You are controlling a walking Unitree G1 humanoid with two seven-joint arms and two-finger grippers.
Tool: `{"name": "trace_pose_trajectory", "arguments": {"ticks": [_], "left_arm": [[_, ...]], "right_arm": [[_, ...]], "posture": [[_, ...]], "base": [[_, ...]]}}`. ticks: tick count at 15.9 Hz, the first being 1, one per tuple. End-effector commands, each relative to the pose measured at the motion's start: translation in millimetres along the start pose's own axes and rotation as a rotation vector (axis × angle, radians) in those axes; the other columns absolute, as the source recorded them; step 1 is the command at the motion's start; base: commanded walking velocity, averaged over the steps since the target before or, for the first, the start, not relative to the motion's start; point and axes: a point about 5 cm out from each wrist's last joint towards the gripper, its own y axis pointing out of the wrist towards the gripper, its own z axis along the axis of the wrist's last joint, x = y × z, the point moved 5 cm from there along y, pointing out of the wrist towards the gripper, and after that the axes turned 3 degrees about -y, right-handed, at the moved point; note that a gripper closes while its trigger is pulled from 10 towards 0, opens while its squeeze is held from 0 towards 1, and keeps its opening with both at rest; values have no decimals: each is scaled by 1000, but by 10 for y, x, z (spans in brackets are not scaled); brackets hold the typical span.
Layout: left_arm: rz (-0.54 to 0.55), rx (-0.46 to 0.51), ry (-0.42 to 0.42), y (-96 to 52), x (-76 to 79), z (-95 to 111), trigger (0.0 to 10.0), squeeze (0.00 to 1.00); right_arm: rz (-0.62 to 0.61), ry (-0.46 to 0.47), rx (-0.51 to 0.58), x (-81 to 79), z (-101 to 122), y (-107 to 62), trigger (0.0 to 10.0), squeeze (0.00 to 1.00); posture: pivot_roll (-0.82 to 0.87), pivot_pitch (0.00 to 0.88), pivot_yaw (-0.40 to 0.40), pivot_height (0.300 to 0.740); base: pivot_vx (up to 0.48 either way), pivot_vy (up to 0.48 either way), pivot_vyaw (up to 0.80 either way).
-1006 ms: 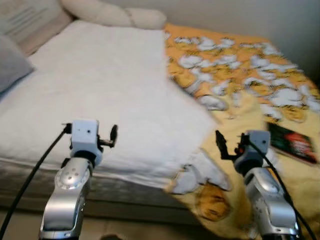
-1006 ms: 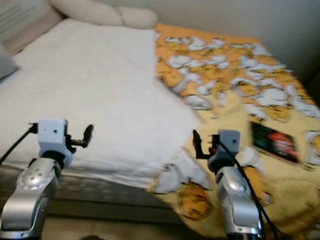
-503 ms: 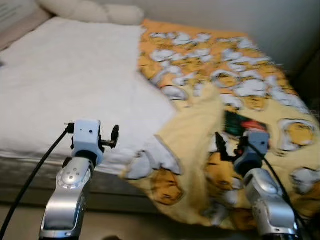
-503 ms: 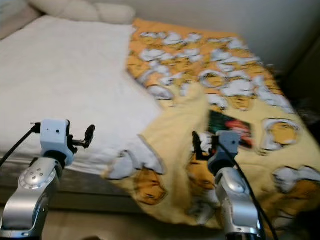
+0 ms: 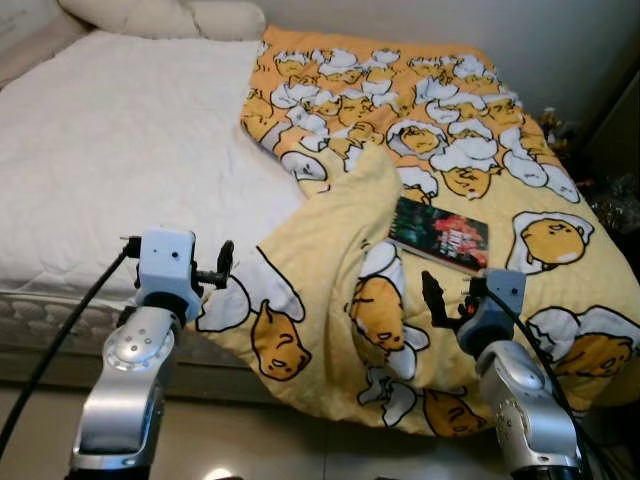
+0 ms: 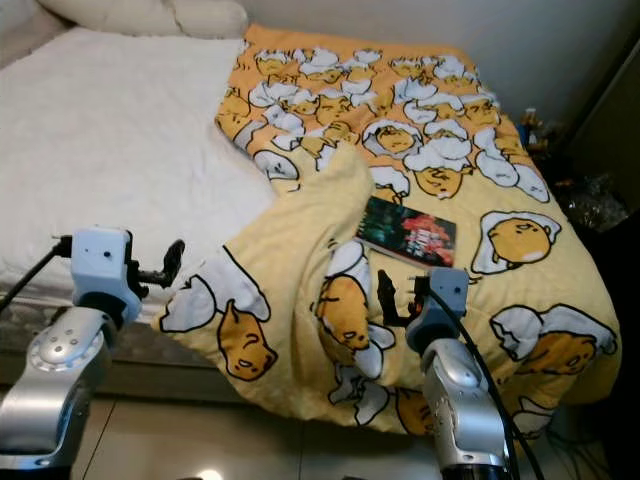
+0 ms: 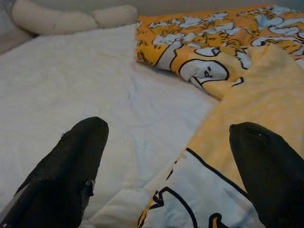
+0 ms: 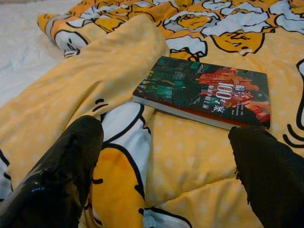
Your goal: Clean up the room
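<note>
On the right half of the bed (image 5: 90, 180), a dark-covered book (image 5: 440, 233) lies flat on the yellow cartoon-print blanket (image 5: 470, 130), just beyond a fold where the blanket's near-left corner is turned back over itself. The right gripper (image 8: 166, 166) hangs low at the near edge, its two black fingers spread apart with nothing between them, and the book sits just ahead of it, a little toward the far side. The left gripper (image 7: 168, 166) is likewise open and empty, near the edge where the white sheet (image 7: 85, 95) meets the blanket's turned-back corner. The book looks like the thing to clear, so the sensible step is a reach with the right arm. Because the book lies flat on soft bedding, a pinch from above would likely press it into the quilt; it seems better to come in low toward the near long edge, slide one finger under the cover edge and close across the thickness. The fold beside the book could snag a finger, so approaching from the open right side seems safer. The blanket itself remains rumpled and will probably need straightening afterwards. Two cream pillows (image 5: 160, 17) rest at the far left.
</note>
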Motion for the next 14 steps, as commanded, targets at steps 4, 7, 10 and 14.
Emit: {"name": "trace_pose_trajectory", "arguments": {"ticks": [4,7,10,14], "left_arm": [[-20,19,6,-20,-11,42,10000,737],[-28,14,-13,-24,3,17,10000,749],[-32,14,-17,-17,16,20,10000,753],[-37,20,-18,2,26,45,10000,749]], "right_arm": [[22,4,-1,-79,24,51,10000,0],[40,-33,11,-100,56,58,10000,0],[40,-48,1,-91,63,75,10000,0],[52,-66,-14,-110,61,101,10000,0]], "posture": [[42,0,-31,740],[39,0,-36,740],[33,0,-37,740],[33,0,-39,740]], "base": [[65,0,0],[340,0,0],[396,0,0],[433,0,-333]]}}
